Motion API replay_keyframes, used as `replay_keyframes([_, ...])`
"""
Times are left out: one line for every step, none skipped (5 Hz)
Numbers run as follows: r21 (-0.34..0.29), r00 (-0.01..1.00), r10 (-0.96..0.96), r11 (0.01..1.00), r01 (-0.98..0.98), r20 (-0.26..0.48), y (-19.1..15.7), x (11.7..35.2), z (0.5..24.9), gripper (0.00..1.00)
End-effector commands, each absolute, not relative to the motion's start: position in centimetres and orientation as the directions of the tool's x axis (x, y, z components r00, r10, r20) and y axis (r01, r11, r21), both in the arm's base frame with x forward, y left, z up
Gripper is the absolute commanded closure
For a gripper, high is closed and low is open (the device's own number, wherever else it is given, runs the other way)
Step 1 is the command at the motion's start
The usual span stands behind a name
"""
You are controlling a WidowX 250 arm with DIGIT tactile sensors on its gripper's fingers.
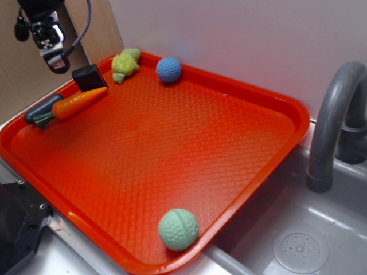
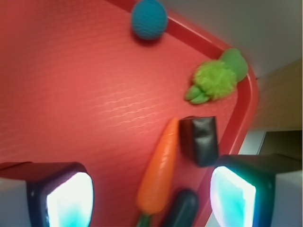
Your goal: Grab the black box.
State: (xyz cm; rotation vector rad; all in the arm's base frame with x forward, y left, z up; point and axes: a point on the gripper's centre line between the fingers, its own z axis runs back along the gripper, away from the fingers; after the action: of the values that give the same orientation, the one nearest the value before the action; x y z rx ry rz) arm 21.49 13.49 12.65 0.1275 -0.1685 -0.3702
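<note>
The black box sits on the red tray near its far left corner, close against the raised rim. The carrot lies just beside it, its orange tip touching or nearly touching the box. A dark grey-blue cylinder rests along the rim next to the carrot's leafy end. A green plush toy occupies the far corner, with a blue ball near it by the far rim. A green ball sits at the tray's near edge. The pincer hangs above the box, its fingers spread apart and empty.
</note>
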Motion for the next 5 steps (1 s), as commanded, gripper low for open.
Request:
replay_keyframes([0.169,0.914,-0.389,0.915,0.367,0.119,17.0,24.5,9.2,0.00])
replay_keyframes([0.199,0.911,-0.400,0.905,0.375,0.102,17.4,25.2,7.4,0.00])
replay_keyframes([0.220,0.913,-0.401,0.900,0.377,0.078,17.0,26.1,5.4,0.00])
replay_keyframes([0.216,0.927,-0.368,0.913,0.347,0.068,16.7,26.1,5.1,1.00])
replay_keyframes([0.210,0.937,-0.340,0.925,0.317,0.080,15.9,25.8,5.8,1.00])
